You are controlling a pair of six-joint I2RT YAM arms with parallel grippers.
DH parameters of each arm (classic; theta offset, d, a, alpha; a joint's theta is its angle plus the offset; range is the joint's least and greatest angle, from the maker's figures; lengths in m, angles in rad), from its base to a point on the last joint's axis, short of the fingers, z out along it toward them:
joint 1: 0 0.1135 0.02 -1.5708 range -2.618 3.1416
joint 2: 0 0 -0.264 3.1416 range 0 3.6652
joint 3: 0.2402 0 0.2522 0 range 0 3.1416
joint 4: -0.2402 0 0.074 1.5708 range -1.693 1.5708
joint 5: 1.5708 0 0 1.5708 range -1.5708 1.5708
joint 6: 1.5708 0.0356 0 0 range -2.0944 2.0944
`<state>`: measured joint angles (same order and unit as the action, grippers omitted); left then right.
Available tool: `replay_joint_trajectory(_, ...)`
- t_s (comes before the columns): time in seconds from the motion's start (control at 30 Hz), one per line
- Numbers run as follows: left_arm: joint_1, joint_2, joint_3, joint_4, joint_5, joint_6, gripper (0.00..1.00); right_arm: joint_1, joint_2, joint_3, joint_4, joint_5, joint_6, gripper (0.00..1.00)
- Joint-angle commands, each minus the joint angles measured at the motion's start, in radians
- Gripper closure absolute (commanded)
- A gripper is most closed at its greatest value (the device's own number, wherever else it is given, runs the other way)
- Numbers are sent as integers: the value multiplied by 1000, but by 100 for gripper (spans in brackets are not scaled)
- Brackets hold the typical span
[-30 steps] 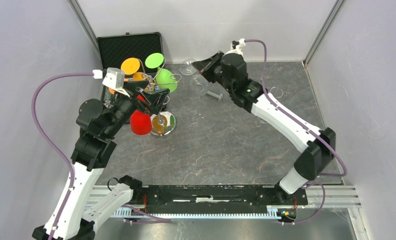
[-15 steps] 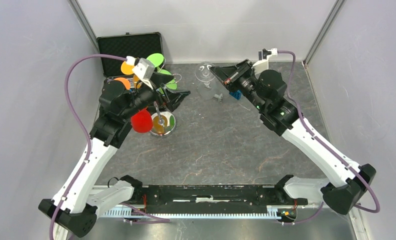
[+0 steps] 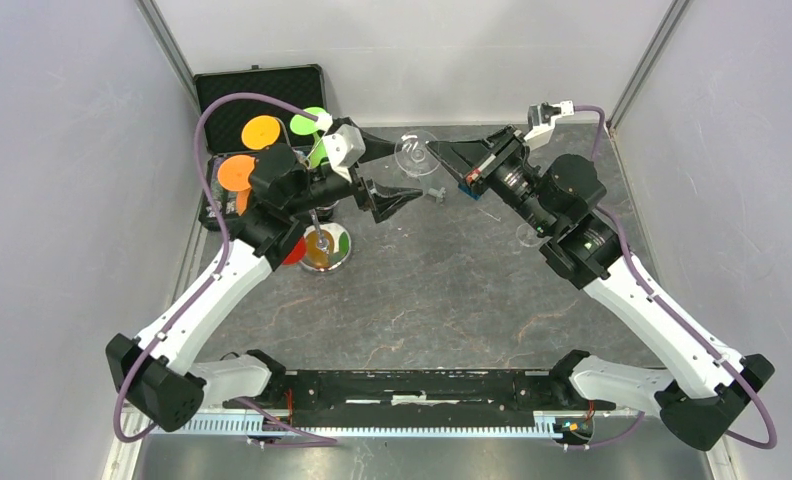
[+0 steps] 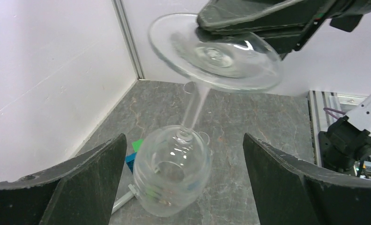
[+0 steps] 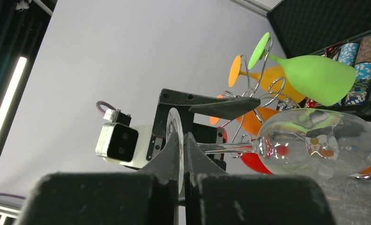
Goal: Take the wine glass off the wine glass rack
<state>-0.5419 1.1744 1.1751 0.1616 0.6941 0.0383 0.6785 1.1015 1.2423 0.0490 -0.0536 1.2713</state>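
Note:
A clear wine glass (image 3: 415, 152) hangs bowl down in the air, right of the wine glass rack (image 3: 324, 248). My right gripper (image 3: 438, 152) is shut on its round foot (image 5: 176, 123), the two fingertips pinching the disc from both sides. In the left wrist view the foot (image 4: 216, 54) sits at the top and the bowl (image 4: 172, 176) hangs between the wide-open fingers (image 4: 80, 187) of my left gripper (image 4: 183, 183), which do not touch it. The silver rack (image 5: 249, 93) carries green (image 5: 315, 75), orange and red glasses.
A black foam-lined case (image 3: 262, 95) stands open at the back left, behind the rack. A blue block (image 3: 469, 190) and a grey bolt (image 3: 434, 192) lie on the table under the glass. Grey walls close in on three sides.
My left arm swung right, away from the rack, so its open fingers now flank the clear glass's bowl. My right arm shifted right, still holding the glass by its foot.

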Motion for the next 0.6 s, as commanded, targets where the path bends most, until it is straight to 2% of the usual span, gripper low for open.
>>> replay_joint_trajectory(0.0,-4,32,37,164,23,-45,6,-5,-29,-7,93,-30,20,100)
replay_joint_trajectory(0.07,-5,40,17,241,50,-91,9,-5,-28,-9,96,-36,20,100)
replay_joint_trajectory(0.17,-5,59,8,315,130,-123,18,-8,-24,-14,101,-41,23,100)
replay_joint_trajectory(0.23,-6,80,30,301,160,-133,29,-12,-20,-17,108,-51,28,100)
replay_joint_trajectory(0.33,-5,100,43,282,189,-129,39,-17,-18,-21,123,-60,37,100)
replay_joint_trajectory(0.57,-7,130,60,300,235,-151,56,-18,-17,-20,132,-70,38,100)
